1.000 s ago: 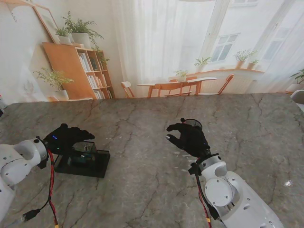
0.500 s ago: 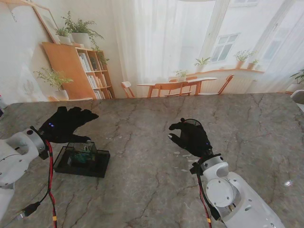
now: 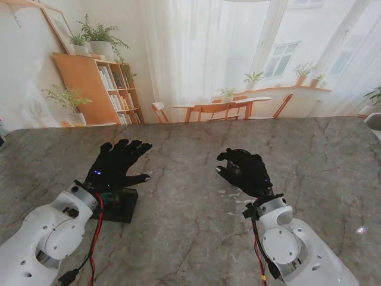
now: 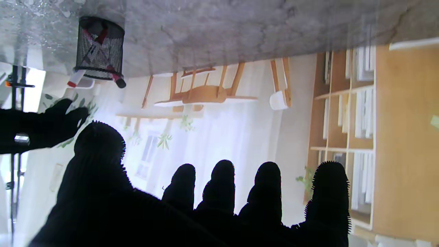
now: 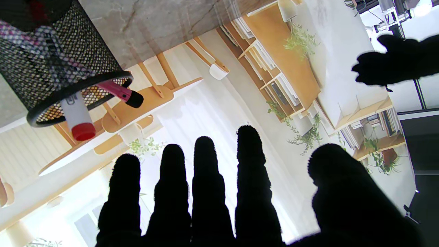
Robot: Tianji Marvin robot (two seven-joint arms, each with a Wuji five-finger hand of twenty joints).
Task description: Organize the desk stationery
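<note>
The mesh pen cup (image 5: 58, 65), holding markers (image 5: 77, 116), stands on the marble table (image 3: 178, 226) just beyond the right hand (image 3: 245, 171), while the left hand (image 3: 116, 164) hovers over a black tray (image 3: 122, 205), both hands empty with fingers spread.

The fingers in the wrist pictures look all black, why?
Both wrist views face a bright window scene, so the left hand and right hand turn into silhouettes; the mesh pen cup close to the right wrist camera looks big and sharp, smaller in the left wrist view.
</note>
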